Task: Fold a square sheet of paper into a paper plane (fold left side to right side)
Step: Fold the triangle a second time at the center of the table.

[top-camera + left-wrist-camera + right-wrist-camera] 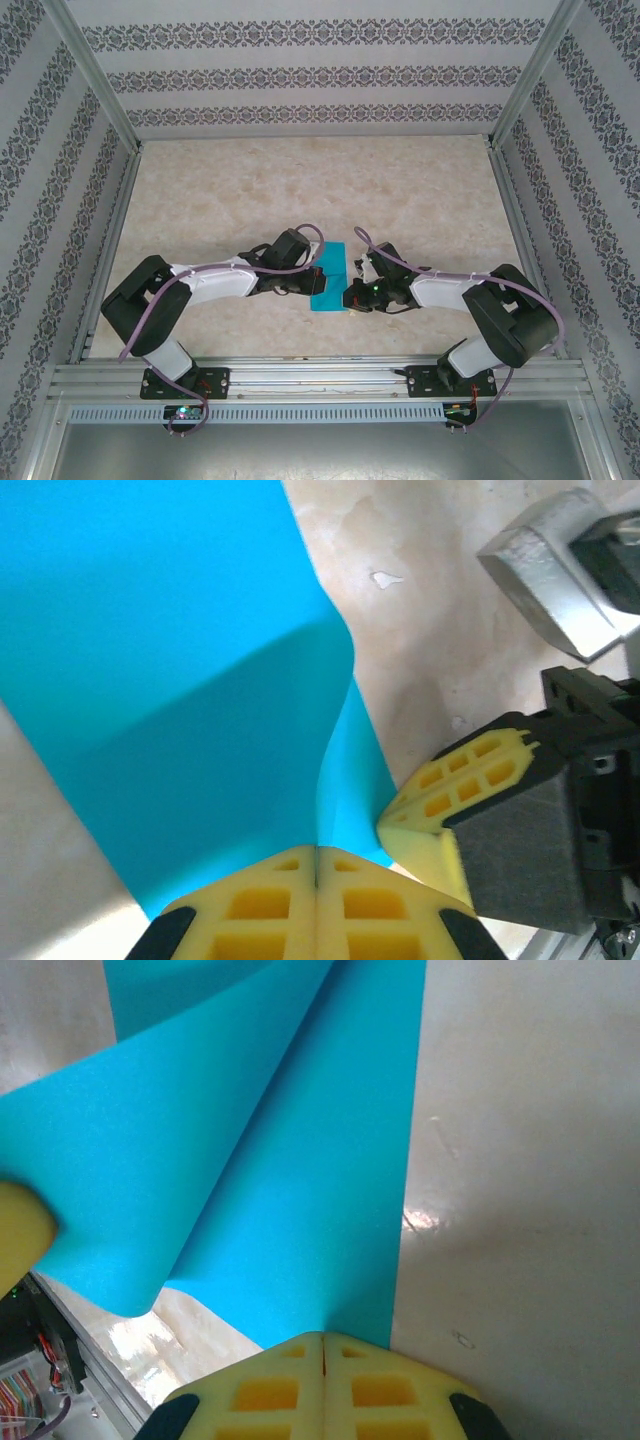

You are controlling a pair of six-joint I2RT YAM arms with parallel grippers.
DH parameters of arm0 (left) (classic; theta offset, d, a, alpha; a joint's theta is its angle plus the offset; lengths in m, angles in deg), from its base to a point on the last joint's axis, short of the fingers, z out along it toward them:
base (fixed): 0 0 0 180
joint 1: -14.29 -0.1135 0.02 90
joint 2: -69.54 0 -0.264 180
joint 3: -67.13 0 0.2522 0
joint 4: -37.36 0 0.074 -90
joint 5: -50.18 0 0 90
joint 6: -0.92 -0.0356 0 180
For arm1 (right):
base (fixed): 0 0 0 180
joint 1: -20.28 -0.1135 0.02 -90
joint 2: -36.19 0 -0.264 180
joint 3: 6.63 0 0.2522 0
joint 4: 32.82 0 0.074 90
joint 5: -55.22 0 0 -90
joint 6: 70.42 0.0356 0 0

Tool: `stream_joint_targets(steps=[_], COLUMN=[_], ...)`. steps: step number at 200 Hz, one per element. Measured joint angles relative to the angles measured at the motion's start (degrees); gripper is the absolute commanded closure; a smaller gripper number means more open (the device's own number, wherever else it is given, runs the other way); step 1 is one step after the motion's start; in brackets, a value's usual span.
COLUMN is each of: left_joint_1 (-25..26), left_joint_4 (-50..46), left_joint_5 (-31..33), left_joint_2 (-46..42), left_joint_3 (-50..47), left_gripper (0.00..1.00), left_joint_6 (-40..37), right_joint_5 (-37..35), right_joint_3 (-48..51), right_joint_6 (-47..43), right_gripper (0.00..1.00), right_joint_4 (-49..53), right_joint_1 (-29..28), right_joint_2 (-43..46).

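While in end effectors (318, 272) (351, 294), curled paper (328, 288)

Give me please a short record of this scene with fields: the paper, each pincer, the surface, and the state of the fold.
paper: square sheet of paper, teal-blue, plain, between the two arms
left pincer: shut on an edge of the sheet
right pincer: shut on an edge of the sheet, close to the left one
surface: table, beige and marbled
fold state: one part of the sheet is raised and curves over the part lying flat; no sharp crease is visible yet
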Motion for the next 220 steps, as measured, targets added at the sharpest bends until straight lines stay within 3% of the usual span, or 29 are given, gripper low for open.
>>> stream_joint_targets(steps=[220], left_joint_1=[-4.2], left_joint_4=[-2.1], left_joint_5=[-1.8], left_joint_2=[4.5], left_joint_3=[1.4], left_gripper=[1.0], left_joint_6=[-6.8], right_joint_5=[0.7], right_joint_3=[-0.8], right_joint_6=[-0.9], right_gripper=[1.0], right_joint_4=[0.3], right_joint_1=[0.0], right_joint_2=[-1.0])
